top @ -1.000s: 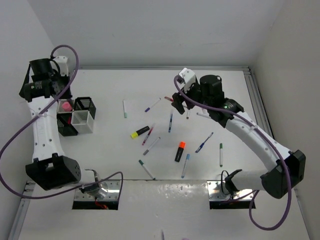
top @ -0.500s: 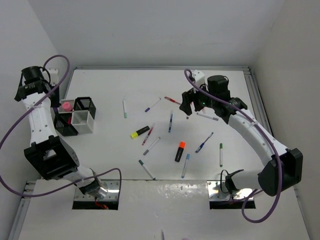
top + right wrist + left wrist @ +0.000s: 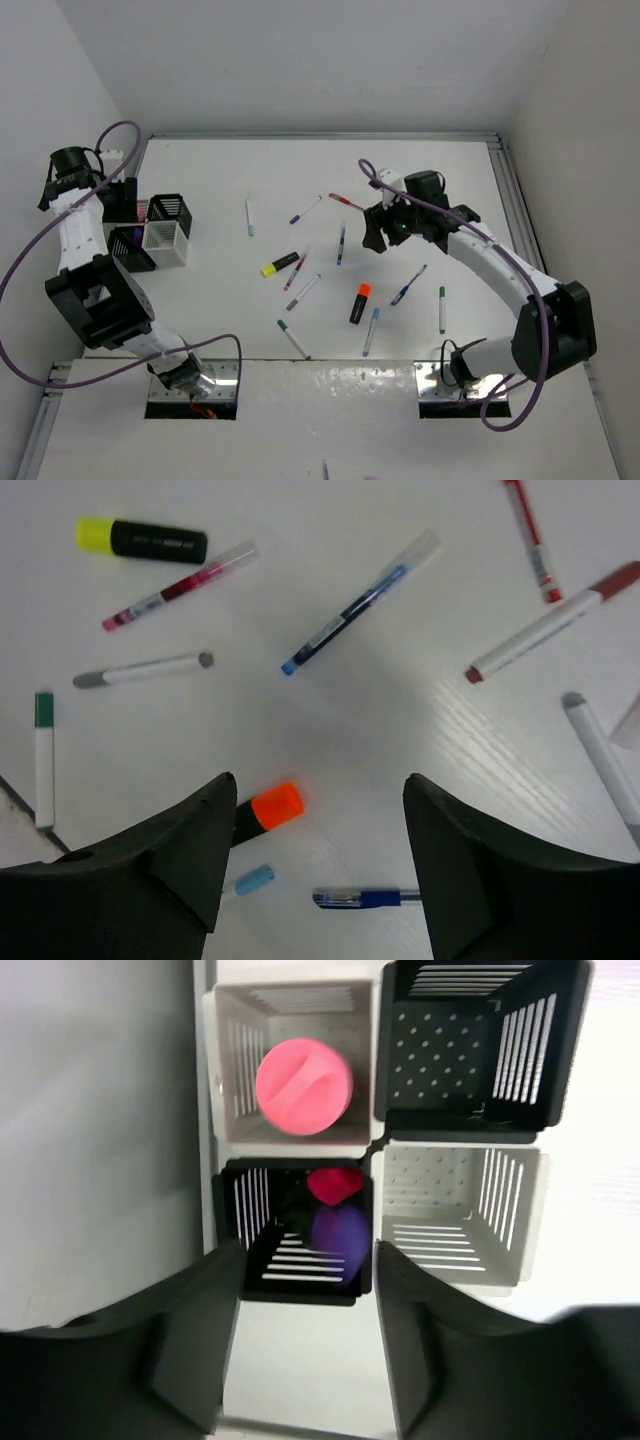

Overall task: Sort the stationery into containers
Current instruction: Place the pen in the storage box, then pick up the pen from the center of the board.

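The left end effector [image 3: 305,1295] hangs with its fingers apart directly over a black mesh holder [image 3: 255,1260]. Inside that holder are a purple-capped pen [image 3: 340,1235] and a red-capped pen [image 3: 333,1184]. The pink stick [image 3: 303,1087] stands in the pale holder [image 3: 232,1060] touching it on the far side. The right end effector [image 3: 318,810], likewise spread wide, hovers above the surface [image 3: 330,720]. The orange-capped highlighter [image 3: 272,808] lies just beside one of its fingers, and a blue pen [image 3: 365,897] shows in the gap between them.
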You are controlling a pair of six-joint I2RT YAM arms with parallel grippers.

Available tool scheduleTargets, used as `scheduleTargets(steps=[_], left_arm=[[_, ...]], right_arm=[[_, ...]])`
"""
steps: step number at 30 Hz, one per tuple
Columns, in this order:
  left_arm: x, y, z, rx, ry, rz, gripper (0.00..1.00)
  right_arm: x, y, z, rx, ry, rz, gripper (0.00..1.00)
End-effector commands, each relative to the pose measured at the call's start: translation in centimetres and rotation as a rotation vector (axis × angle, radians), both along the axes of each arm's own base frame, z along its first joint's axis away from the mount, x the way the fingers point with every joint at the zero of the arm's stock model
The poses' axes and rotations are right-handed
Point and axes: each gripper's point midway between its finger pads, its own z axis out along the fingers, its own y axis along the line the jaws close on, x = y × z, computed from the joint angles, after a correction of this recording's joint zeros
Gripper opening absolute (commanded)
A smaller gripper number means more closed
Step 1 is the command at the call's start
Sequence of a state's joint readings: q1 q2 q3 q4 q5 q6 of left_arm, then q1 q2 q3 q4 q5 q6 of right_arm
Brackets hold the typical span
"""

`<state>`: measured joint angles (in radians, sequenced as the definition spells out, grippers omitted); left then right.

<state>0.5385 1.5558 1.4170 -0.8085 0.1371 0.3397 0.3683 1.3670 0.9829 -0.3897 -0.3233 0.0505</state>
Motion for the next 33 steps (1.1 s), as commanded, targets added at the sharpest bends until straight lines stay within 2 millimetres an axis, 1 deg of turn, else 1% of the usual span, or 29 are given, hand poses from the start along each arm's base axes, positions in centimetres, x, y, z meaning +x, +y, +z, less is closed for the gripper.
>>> scheduleTargets(steps=[1,2,3,4,5,6,7,8,9,10,11,12,13,14,15,16,18,19,21,22,23,25,26,28,29,31,33], left_arm=[[1.2,-0.5,2.0,-0.012,-0.095,-0.067,0.67],[1.4,-1.1,2.4,-0.030,-0.108,-0.096,0.69],[1.5,-1.4,2.8,-0.038,-0.118,-0.111,0.71],[1.5,-2.2,3.3,-0.065,-0.138,-0.148,0.71],[1.5,-2.6,3.8,-0.080,-0.154,-0.169,0.72],[1.5,-3.0,4.9,-0.086,-0.185,-0.186,0.73],[1.3,-3.5,5.2,-0.111,-0.192,-0.205,0.73],[1.4,-4.7,5.8,-0.149,-0.223,-0.259,0.73],[1.2,-5.3,6.6,-0.167,-0.248,-0.284,0.73],[0.8,-6.1,6.7,-0.201,-0.249,-0.305,0.74],[0.7,-7.3,7.3,-0.246,-0.277,-0.353,0.74],[0.3,-7.9,7.7,-0.263,-0.291,-0.372,0.74],[0.0,-8.4,7.8,-0.290,-0.292,-0.382,0.74],[-0.1,-9.2,8.1,-0.320,-0.307,-0.402,0.74],[-0.3,-9.6,8.3,-0.334,-0.312,-0.410,0.74],[-0.4,-10.1,8.4,-0.362,-0.317,-0.422,0.74],[-0.6,-10.6,8.4,-0.391,-0.317,-0.426,0.74],[-0.8,-11.0,8.5,-0.412,-0.317,-0.431,0.74],[-1.0,-11.3,8.5,-0.428,-0.315,-0.436,0.74],[-1.1,-11.5,8.4,-0.437,-0.312,-0.438,0.74],[-1.2,-11.6,8.3,-0.440,-0.311,-0.437,0.74],[-1.4,-11.8,7.9,-0.451,-0.306,-0.444,0.74],[-1.6,-12.0,7.5,-0.456,-0.301,-0.445,0.74],[-1.9,-12.2,6.9,-0.465,-0.289,-0.449,0.74],[-2.1,-12.3,6.5,-0.474,-0.282,-0.447,0.74],[-2.3,-12.5,6.2,-0.478,-0.277,-0.453,0.74],[-2.5,-12.6,5.9,-0.482,-0.273,-0.458,0.75]], right_arm=[[-0.9,3.3,0.2,-0.003,-0.082,0.220,0.66],[-1.0,4.2,0.2,-0.013,-0.103,0.271,0.58],[-0.3,5.2,0.4,-0.039,-0.148,0.337,0.54],[-0.8,6.9,0.6,-0.047,-0.174,0.406,0.49],[-0.8,8.1,0.8,-0.052,-0.195,0.452,0.47],[-0.9,10.4,1.1,-0.057,-0.232,0.545,0.46],[-0.8,11.5,1.2,-0.056,-0.249,0.587,0.45],[-0.4,13.0,2.1,-0.054,-0.303,0.646,0.43],[-1.2,14.7,0.8,-0.054,-0.281,0.714,0.42],[-1.7,15.8,0.7,-0.040,-0.284,0.763,0.42],[-1.6,17.0,1.0,-0.039,-0.310,0.804,0.42],[-2.3,18.2,-0.6,-0.038,-0.281,0.850,0.43],[-2.7,19.0,-1.0,-0.016,-0.270,0.879,0.43],[-2.5,19.9,-0.9,-0.003,-0.281,0.890,0.44],[-3.1,20.7,-1.4,0.003,-0.271,0.919,0.46],[-3.2,21.1,-3.1,-0.001,-0.238,0.937,0.47],[-3.4,22.1,-3.9,-0.006,-0.251,0.975,0.50],[-3.3,22.5,-5.1,-0.011,-0.248,0.989,0.51],[-3.0,22.8,-6.0,-0.029,-0.265,1.003,0.54],[-2.5,23.1,-6.2,-0.028,-0.284,0.998,0.61],[-2.3,23.2,-7.2,-0.033,-0.272,0.998,0.65],[-1.7,23.3,-7.9,-0.039,-0.268,0.993,0.70],[-1.3,23.3,-8.6,-0.051,-0.270,0.993,0.71],[-0.6,23.6,-9.0,-0.055,-0.300,0.978,0.72],[-0.4,23.4,-9.6,-0.058,-0.289,0.964,0.72],[0.2,23.7,-9.4,-0.045,-0.295,0.939,0.71],[0.5,23.9,-9.3,-0.034,-0.301,0.931,0.70]])
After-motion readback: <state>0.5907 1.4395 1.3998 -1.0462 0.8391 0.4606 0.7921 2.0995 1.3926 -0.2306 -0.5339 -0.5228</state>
